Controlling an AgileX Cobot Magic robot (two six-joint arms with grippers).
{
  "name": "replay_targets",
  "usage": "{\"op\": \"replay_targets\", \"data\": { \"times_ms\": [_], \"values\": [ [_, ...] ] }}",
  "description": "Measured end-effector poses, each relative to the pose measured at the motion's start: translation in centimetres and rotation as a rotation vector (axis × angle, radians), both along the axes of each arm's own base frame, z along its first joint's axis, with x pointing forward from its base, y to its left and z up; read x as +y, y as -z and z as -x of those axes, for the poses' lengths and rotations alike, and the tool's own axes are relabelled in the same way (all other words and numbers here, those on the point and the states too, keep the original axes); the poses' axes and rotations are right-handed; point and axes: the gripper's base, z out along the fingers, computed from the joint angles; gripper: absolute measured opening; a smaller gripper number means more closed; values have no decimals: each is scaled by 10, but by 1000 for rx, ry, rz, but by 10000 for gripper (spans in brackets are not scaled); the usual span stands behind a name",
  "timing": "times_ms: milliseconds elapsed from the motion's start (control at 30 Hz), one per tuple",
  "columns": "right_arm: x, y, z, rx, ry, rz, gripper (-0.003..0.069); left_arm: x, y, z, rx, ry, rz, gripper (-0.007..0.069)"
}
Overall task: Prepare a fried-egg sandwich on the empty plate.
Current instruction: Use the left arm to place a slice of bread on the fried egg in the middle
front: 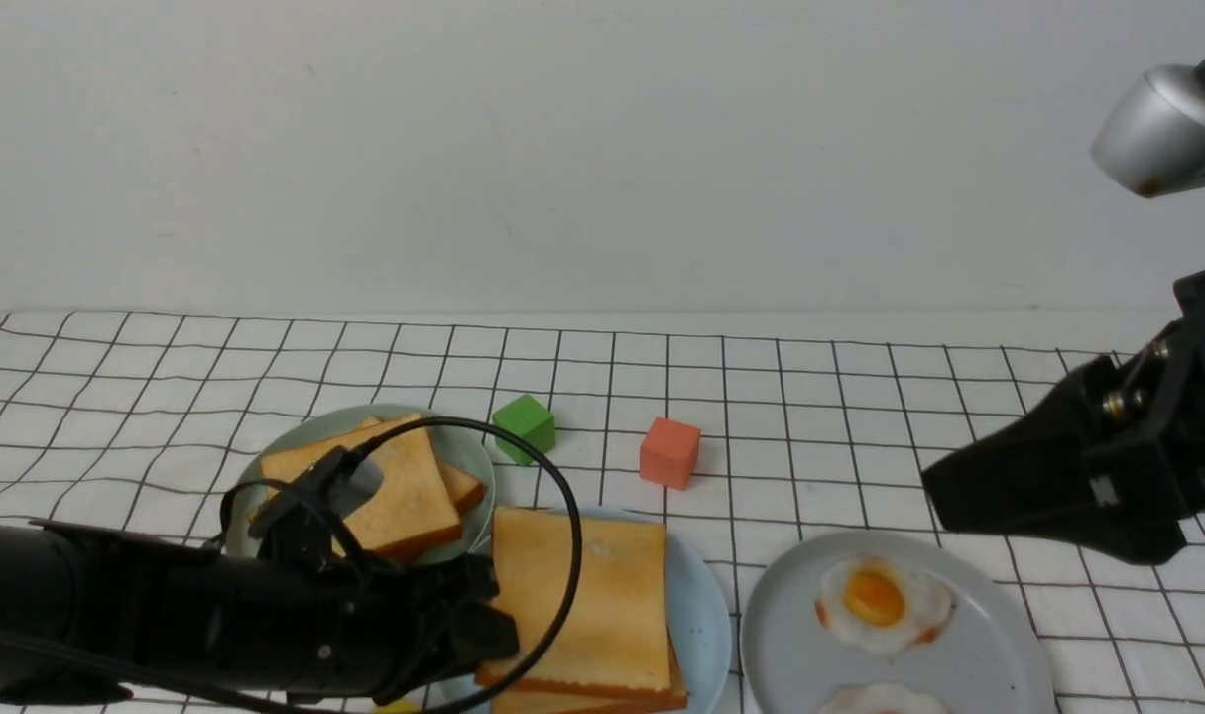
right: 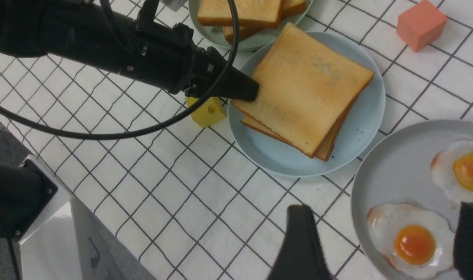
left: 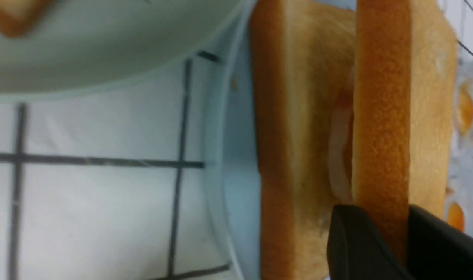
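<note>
The fried-egg sandwich (right: 306, 87) sits on the empty plate (right: 353, 147), two toasts stacked, and from my left wrist I can see a sliver of egg white (left: 339, 140) tucked between them. My left gripper (right: 248, 90) has its fingers pinched on the edge of the top slice (left: 380, 116), one above, one below.

The way I read it, this is the laying-down. I want the slice flat and square on the lower one, then to part the fingers gently and slide straight back out, so nothing drags or skews. The pale green plate (front: 463, 446) with its loose toast (front: 384, 486) is right beside me, so I'd pull away from that rim.

My right gripper (right: 382, 206) hangs wide open, holding nothing, over the grey plate (right: 380, 171) and its two fried eggs (right: 413, 245).

Around us: a checked cloth (front: 860, 397), a green cube (front: 525, 426), a red cube (front: 669, 451), a yellow block (right: 207, 112) and a plain pale wall (front: 562, 149).
</note>
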Motion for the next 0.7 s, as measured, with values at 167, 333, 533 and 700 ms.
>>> {"op": "replay_targets", "data": {
  "times_ms": [167, 333, 533, 700],
  "values": [
    [0, 1, 1, 8, -5, 10, 506, -1, 0, 0, 2, 3, 10, 189],
    [0, 0, -1, -9, 5, 3, 474, -4, -2, 3, 9, 44, 40, 376],
    [-1, -3, -5, -44, 39, -16, 268, -7, -4, 9, 82, 91, 57, 613],
    [-8, -2, -7, -44, 123, 24, 3, -2, -25, 12, 112, 125, -39, 661]
  ]
}}
